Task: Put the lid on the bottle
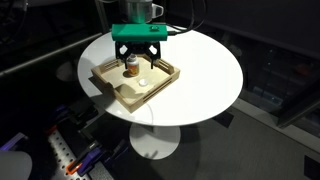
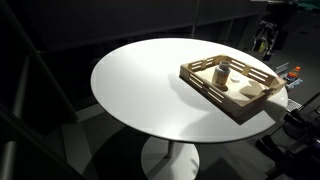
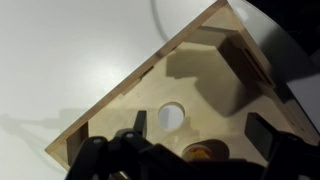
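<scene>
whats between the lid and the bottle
Only bare tray floor; the wrist view shows nothing between the lid and the bottle.

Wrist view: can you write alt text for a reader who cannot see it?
Looking down, the open claw hangs over a wooden tray, where the white lid lies flat on its floor. The amber bottle shows at the bottom edge, and the white table fills the upper left.

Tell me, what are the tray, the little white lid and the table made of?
The tray looks like pale, unvarnished plywood: matte, with faint grain and darker edges. The lid seems to be smooth white plastic, though it is too small to be sure. The table has a plain, smooth white top, perhaps laminate or paint; the pictures leave that open.
</scene>
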`<move>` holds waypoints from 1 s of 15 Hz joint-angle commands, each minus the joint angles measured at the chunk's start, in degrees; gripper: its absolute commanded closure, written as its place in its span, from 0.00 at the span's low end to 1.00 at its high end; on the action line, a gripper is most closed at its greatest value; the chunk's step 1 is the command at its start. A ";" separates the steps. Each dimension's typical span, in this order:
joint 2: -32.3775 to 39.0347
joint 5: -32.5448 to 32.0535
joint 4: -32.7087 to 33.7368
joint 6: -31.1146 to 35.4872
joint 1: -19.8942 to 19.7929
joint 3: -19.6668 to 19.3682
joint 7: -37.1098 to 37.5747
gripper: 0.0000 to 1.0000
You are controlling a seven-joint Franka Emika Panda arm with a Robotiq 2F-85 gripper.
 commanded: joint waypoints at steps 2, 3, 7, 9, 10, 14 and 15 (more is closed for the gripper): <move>6.61 -0.42 3.74 1.92 -2.29 2.27 -2.34 0.00; 7.82 -0.65 4.25 2.48 -2.46 2.61 -1.84 0.00; 12.26 -0.08 6.39 4.61 -3.28 4.30 -1.30 0.00; 13.84 -0.33 7.28 5.71 -3.68 4.97 -0.90 0.00; 14.54 -0.42 7.73 6.15 -3.85 5.25 -0.73 0.00; 16.60 -1.58 8.63 8.97 -3.63 5.54 0.93 0.00; 16.94 -1.75 8.62 9.79 -3.55 5.59 1.32 0.00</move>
